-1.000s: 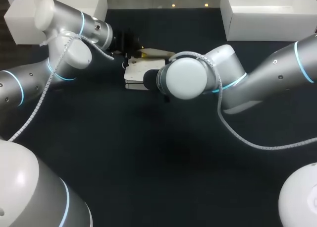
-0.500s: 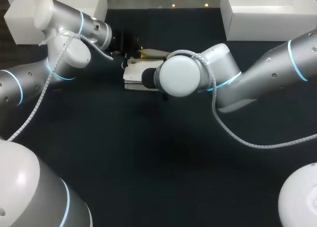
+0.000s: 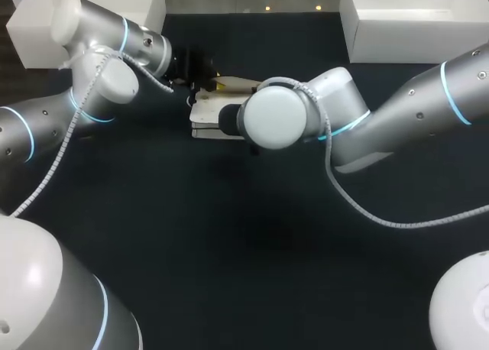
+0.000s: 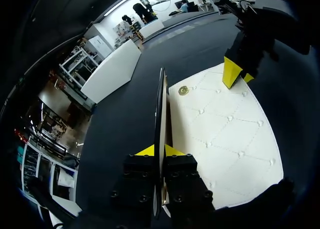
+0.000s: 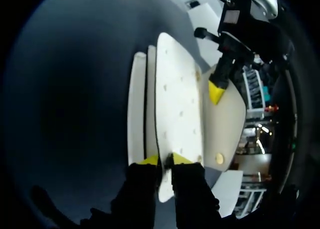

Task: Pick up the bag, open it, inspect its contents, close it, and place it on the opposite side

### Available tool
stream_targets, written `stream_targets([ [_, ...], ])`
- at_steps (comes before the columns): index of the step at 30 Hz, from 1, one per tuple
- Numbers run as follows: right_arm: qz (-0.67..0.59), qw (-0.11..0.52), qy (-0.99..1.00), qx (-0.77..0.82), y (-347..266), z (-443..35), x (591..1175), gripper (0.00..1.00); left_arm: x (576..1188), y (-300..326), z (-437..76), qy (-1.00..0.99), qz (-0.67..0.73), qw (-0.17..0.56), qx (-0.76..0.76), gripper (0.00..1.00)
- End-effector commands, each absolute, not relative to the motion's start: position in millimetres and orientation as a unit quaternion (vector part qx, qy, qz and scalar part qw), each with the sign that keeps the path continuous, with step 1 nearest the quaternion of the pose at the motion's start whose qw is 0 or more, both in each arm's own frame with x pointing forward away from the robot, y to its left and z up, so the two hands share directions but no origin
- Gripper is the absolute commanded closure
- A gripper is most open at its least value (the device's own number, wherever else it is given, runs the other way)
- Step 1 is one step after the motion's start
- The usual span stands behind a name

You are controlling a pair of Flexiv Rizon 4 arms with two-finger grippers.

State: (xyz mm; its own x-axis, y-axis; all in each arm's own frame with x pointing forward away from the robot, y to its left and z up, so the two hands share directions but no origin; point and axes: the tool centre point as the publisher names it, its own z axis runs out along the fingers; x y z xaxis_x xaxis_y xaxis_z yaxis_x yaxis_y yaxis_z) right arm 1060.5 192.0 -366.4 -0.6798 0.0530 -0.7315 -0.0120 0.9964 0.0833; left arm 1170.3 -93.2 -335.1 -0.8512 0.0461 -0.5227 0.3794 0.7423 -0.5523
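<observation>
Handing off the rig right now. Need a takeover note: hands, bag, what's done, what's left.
Left hand: shut on the flap, holding it apart from the bag.
Right hand: shut on the edge of the bag's quilted front.
Bag: far middle of the table, between both hands; can't tell whether it's lifted.
Done: bag grasped, flap open.
Left: inspect contents, close, place on the opposite side.
</observation>
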Motion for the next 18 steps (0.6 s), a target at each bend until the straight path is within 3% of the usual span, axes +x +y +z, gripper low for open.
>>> stream_targets([
  [1,0.042,0.404,0.914,0.012,193,-368,1061,1.0,1170,-93,-335,0.899,-0.342,0.246,0.12,1.0],
  [18,0.045,0.409,0.911,0.017,192,-368,1059,1.0,1138,-88,-342,0.864,-0.363,0.313,0.157,1.0],
])
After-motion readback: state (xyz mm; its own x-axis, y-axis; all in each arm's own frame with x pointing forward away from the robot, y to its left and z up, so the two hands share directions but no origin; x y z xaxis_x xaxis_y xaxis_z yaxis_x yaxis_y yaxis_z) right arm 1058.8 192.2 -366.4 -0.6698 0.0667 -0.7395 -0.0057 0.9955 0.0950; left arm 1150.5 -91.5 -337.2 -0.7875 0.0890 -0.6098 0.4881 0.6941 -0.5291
